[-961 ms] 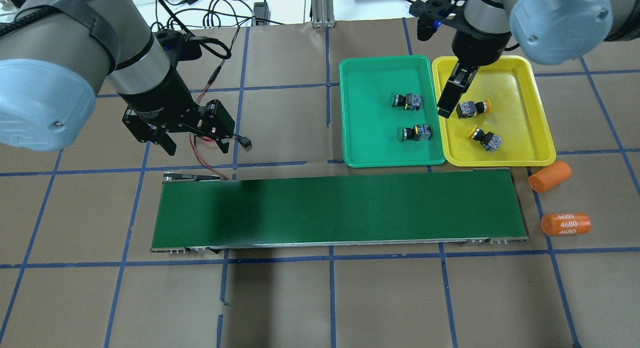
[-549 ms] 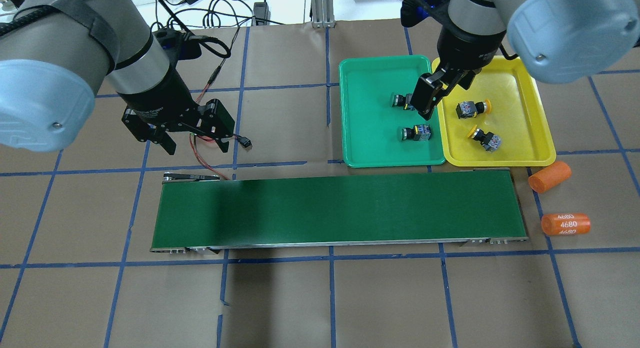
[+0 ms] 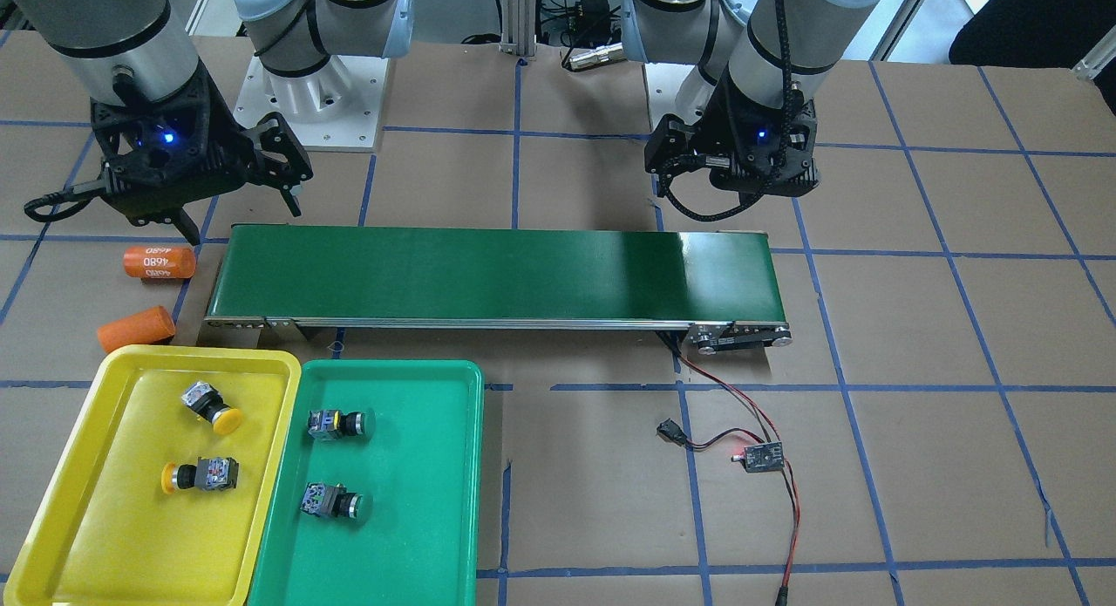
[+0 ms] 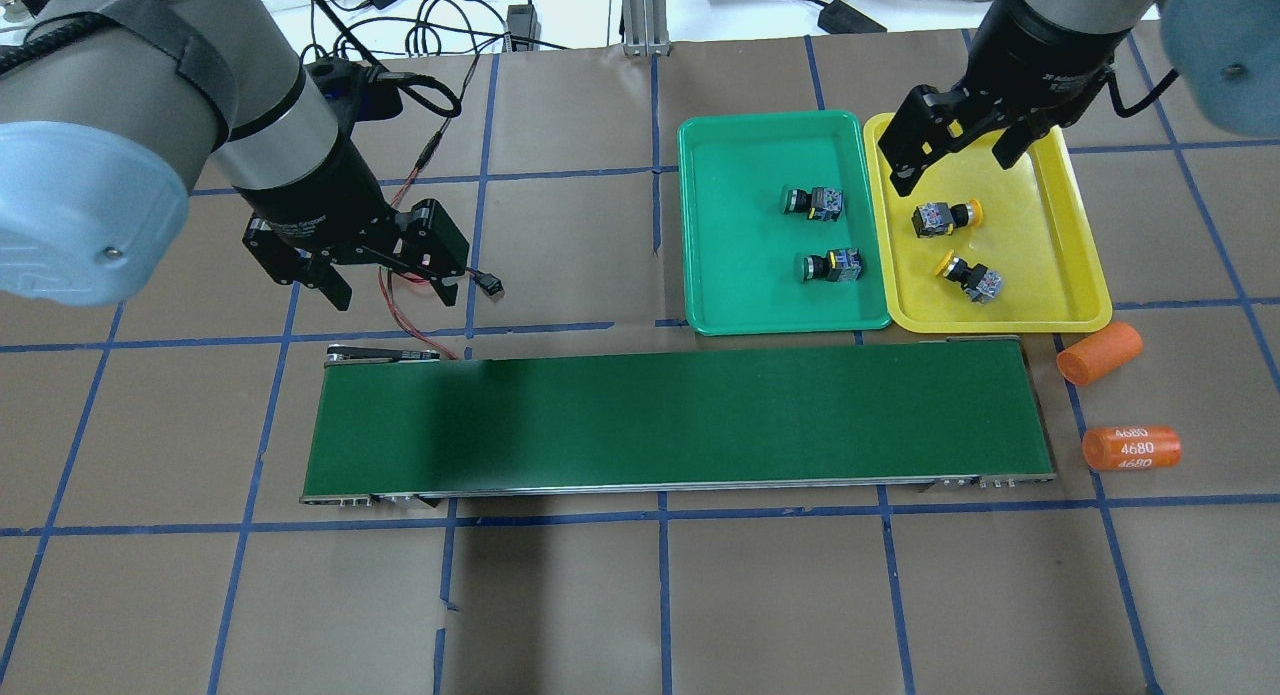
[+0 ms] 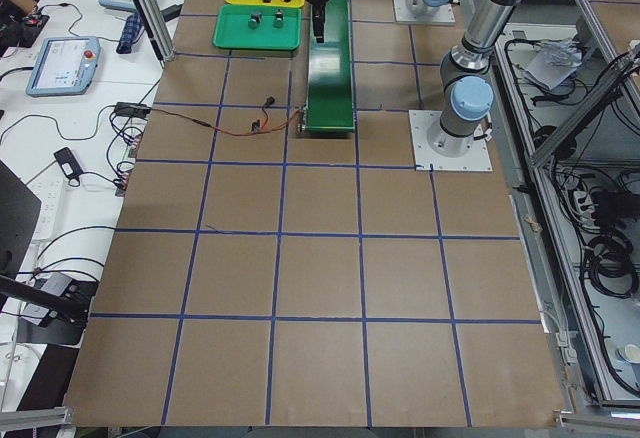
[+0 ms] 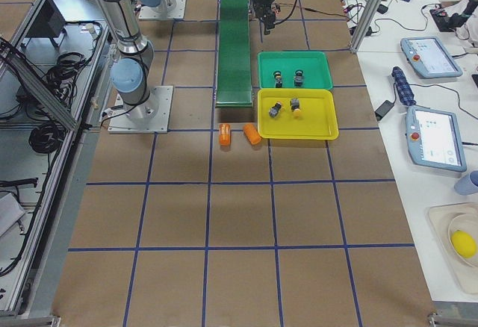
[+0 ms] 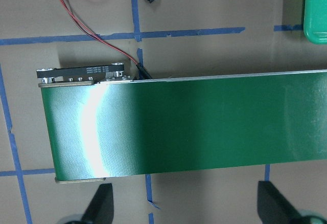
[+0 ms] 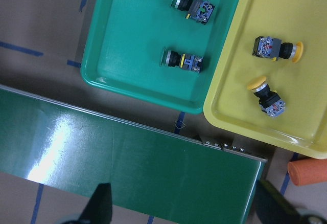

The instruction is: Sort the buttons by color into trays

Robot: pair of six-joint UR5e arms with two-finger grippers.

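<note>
Two green-capped buttons (image 4: 812,202) (image 4: 830,266) lie on their sides in the green tray (image 4: 735,255). Two yellow-capped buttons (image 4: 945,216) (image 4: 968,276) lie in the yellow tray (image 4: 1045,240). My right gripper (image 4: 952,167) hangs open and empty, raised well above the yellow tray's back edge. Its wrist view looks down on both trays (image 8: 133,55) (image 8: 291,19) and all the buttons. My left gripper (image 4: 395,293) is open and empty, behind the left end of the conveyor belt (image 4: 680,420). Nothing is between either pair of fingers.
The long dark-green belt lies in front of the trays, with nothing on it. Two orange cylinders (image 4: 1100,352) (image 4: 1132,447) lie right of the belt's end. A red-black cable with a small board (image 3: 757,455) lies by the belt's left end.
My right gripper has risen further above the trays, swung back to the right and turned so both fingers show. The buttons and the left arm have not moved.
</note>
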